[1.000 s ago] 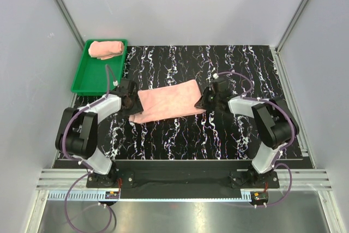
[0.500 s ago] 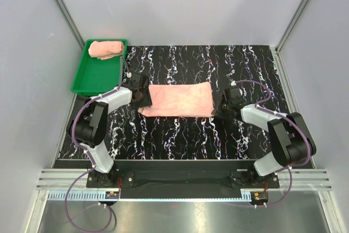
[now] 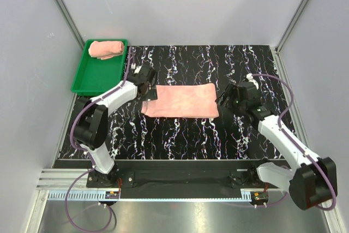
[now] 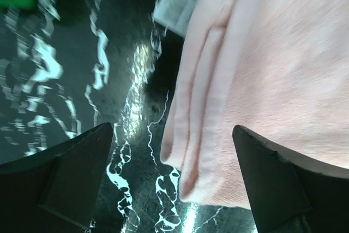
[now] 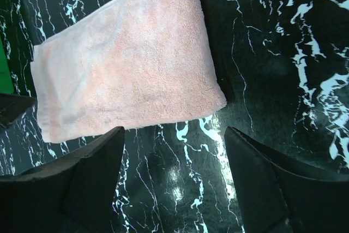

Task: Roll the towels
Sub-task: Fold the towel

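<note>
One salmon-pink towel (image 3: 180,101) lies flat and folded on the black marbled table, long side running left to right. A second towel (image 3: 106,49) sits rolled at the far end of the green tray (image 3: 95,77). My left gripper (image 3: 147,92) hovers open at the flat towel's left end. In the left wrist view its layered folded edge (image 4: 202,107) sits between the wide-spread fingers (image 4: 172,135), untouched. My right gripper (image 3: 224,101) stands open just off the towel's right end. Only marble shows between the right gripper's (image 5: 173,135) fingers, the towel (image 5: 125,64) just beyond them.
A white label (image 4: 174,6) sticks out from the flat towel's left edge. Grey walls enclose the table on the left, back and right. The tray stands at the back left corner, close to my left arm.
Both grippers have let go of the towel's ends and opened wide. The towel has been drawn straight and a little to the right and now lies flat. The right arm has backed off to the right.
</note>
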Available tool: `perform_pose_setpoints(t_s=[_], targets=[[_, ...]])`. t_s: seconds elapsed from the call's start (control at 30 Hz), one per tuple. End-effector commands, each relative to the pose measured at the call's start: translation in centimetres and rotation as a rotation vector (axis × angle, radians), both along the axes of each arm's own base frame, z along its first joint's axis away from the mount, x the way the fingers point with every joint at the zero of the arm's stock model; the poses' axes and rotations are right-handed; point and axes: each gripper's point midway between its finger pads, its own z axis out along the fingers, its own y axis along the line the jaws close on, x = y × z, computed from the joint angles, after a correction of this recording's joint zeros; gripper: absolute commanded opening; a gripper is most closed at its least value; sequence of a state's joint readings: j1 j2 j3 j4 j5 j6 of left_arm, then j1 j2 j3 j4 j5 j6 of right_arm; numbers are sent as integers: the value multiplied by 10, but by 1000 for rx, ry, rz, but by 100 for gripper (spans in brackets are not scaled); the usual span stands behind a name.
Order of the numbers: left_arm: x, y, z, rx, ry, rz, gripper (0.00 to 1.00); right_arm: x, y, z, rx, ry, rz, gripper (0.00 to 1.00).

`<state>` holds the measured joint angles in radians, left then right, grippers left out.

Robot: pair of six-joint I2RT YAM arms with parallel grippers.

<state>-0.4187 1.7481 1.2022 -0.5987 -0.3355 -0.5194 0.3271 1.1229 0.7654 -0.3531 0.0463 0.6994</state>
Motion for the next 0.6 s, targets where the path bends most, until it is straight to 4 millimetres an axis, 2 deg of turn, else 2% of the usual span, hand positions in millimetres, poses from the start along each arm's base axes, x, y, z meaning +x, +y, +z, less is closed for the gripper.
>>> perform_pose_setpoints(t_s=[0.0, 0.03, 0.07, 0.1, 0.13, 0.17, 0.2, 0.23, 0.27, 0.33, 0.37, 0.4, 0.47, 0.5, 0.53, 0.57], targets=[[21, -3, 85, 114, -218, 7, 99, -13, -18, 13, -45, 13, -61, 82], [22, -12, 93, 116, -241, -13, 99, -15, -23, 15, -52, 11, -89, 82], [18, -34, 100, 120, -266, -82, 99, -18, -27, 23, -53, -7, -108, 82], [22, -50, 114, 101, -312, -116, 99, -25, -35, 21, -73, 14, -134, 83], [22, -66, 116, 94, -329, -157, 99, -27, -45, 25, -88, 4, -192, 85], [14, -93, 117, 85, -339, -249, 99, -30, -51, 37, -84, -30, -220, 87], [17, -115, 119, 59, -363, -294, 99, -37, -57, 39, -97, -26, -242, 89], [14, -132, 118, 45, -363, -338, 99, -39, -65, 46, -107, -46, -288, 92], [3, -160, 115, 30, -361, -412, 99, -41, -71, 57, -102, -72, -319, 94], [2, -196, 105, 35, -351, -472, 97, -50, -85, 81, -91, -134, -384, 97], [-11, -220, 102, 41, -352, -533, 97, -55, -89, 93, -78, -172, -401, 99], [-10, -242, 94, 51, -347, -564, 97, -59, -93, 99, -79, -185, -415, 100], [-24, -274, 86, 80, -347, -632, 96, -64, -98, 118, -62, -237, -438, 100], [-24, -291, 95, 69, -362, -649, 96, -65, -99, 121, -65, -238, -437, 100], [-27, -301, 71, 98, -325, -673, 96, -66, -100, 123, -65, -239, -437, 100], [-34, -314, 67, 98, -321, -697, 96, -66, -98, 129, -57, -246, -433, 100]])
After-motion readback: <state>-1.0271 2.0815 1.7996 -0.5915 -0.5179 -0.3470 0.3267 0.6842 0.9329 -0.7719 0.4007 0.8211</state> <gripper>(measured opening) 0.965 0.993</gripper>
